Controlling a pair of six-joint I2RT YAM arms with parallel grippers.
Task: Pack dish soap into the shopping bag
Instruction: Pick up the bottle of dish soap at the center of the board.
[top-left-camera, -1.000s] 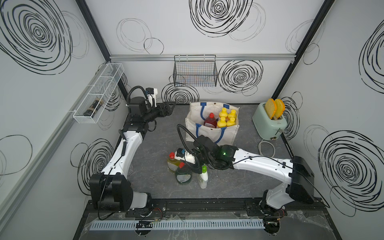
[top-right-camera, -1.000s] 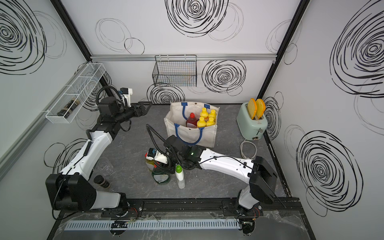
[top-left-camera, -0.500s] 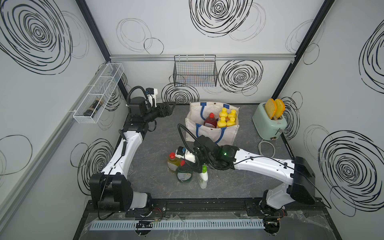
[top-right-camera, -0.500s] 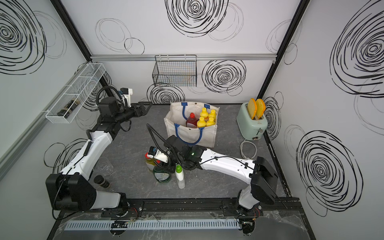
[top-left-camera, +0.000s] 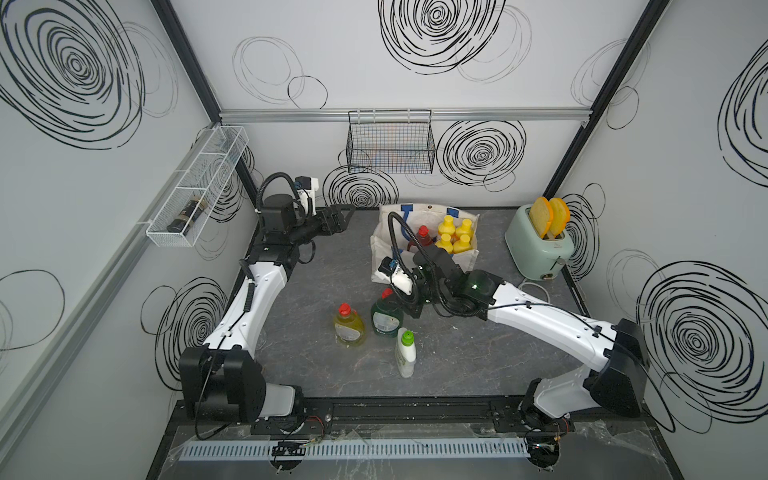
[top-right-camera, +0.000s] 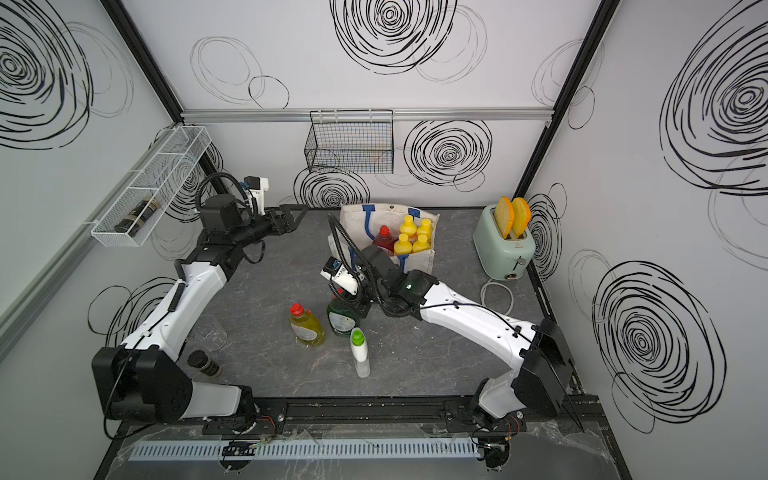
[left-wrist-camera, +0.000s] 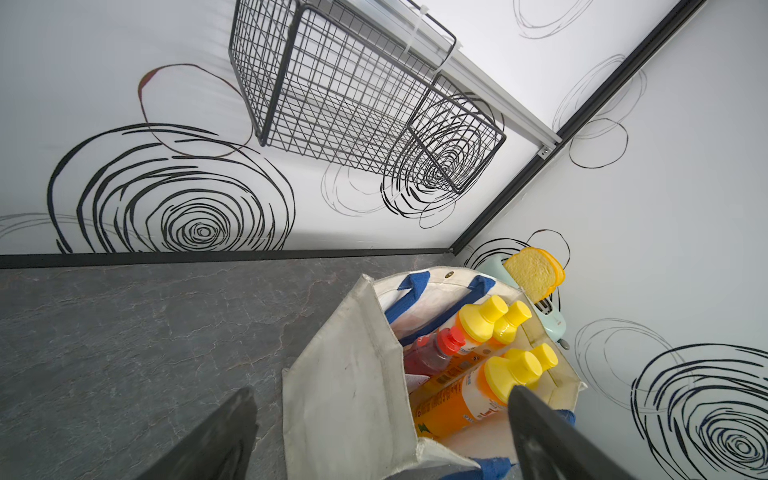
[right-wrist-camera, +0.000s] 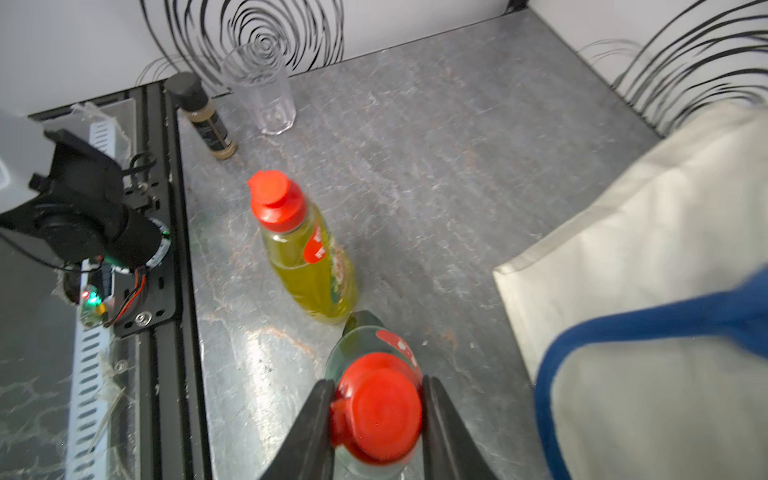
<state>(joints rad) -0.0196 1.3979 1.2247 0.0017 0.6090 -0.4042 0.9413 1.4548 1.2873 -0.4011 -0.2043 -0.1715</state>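
shopping bag (top-left-camera: 428, 212) holds four orange bottles (top-left-camera: 455, 237), one red bottle (top-left-camera: 422, 237)

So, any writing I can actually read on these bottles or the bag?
Nothing reads clearly.
yellow bottle: red label, white letters, blurred.
green bottle: label too small.
orange bottles: print too small.
white bottle: label too small.
brown bottle: label too small.
shopping bag: no writing seen.

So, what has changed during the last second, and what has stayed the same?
The right gripper, shut on the red cap of the green bottle as before, has carried it away from the front edge toward the shopping bag. The yellow bottle, the white bottle, the open left gripper and the bottles in the bag stayed as they were.
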